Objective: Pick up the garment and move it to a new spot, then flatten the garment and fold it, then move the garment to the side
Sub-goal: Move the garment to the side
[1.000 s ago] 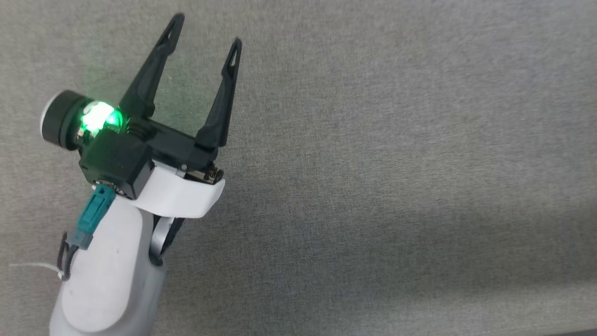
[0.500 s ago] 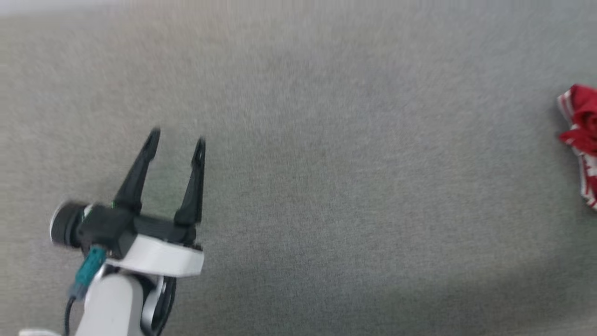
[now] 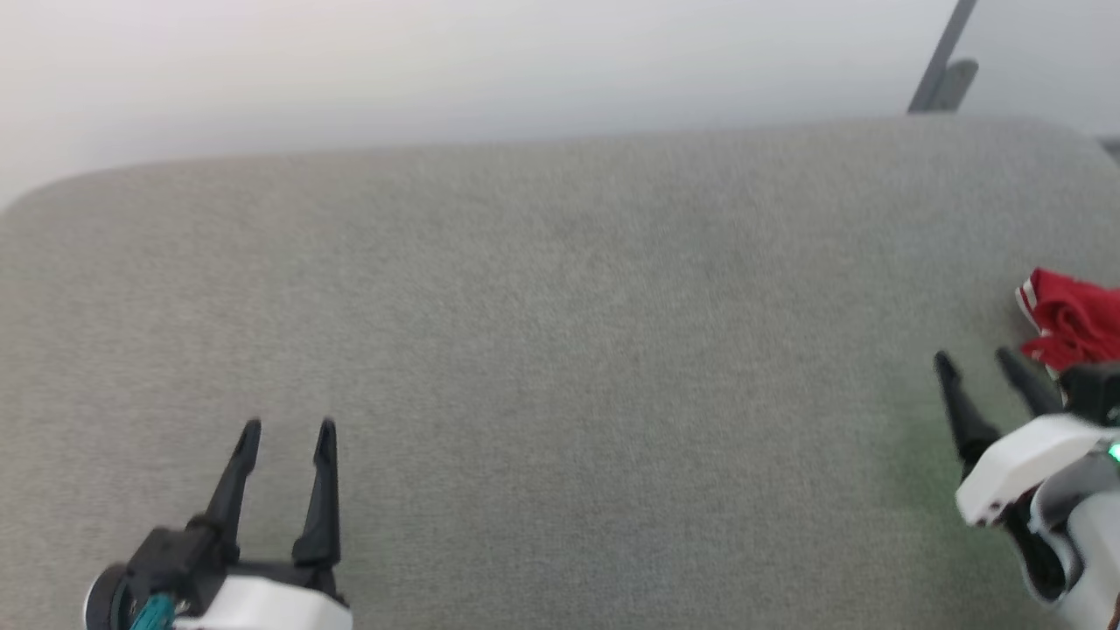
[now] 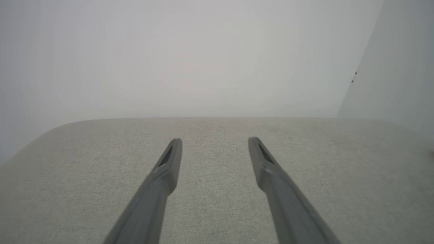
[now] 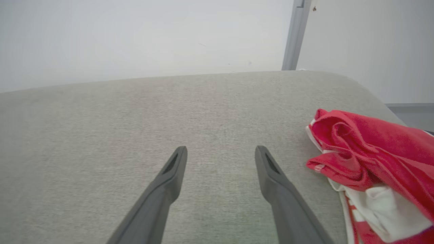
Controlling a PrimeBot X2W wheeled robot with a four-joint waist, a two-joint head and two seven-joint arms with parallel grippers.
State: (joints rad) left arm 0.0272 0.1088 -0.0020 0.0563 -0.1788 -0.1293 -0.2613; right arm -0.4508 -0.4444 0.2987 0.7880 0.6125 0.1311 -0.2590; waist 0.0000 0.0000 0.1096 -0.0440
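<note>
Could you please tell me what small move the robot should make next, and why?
Probably shift the right gripper to its right and slightly forward, over the garment. The garment lies crumpled at the right end of the grey padded surface, beside the right gripper's open, empty fingers rather than between them. The left gripper, also open, is far off to the left.

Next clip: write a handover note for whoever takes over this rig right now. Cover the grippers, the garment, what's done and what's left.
Left gripper: open, empty, above the grey surface at lower left of the head view.
Right gripper: open, empty, just left of the garment, with a gap between them in the right wrist view.
Garment: crumpled red-and-white heap near the surface's right end, partly cut off by the head view's edge.
Done: nothing that shows; not yet grasped.
Left: pick it up, move it, flatten, fold, move it aside.
</note>
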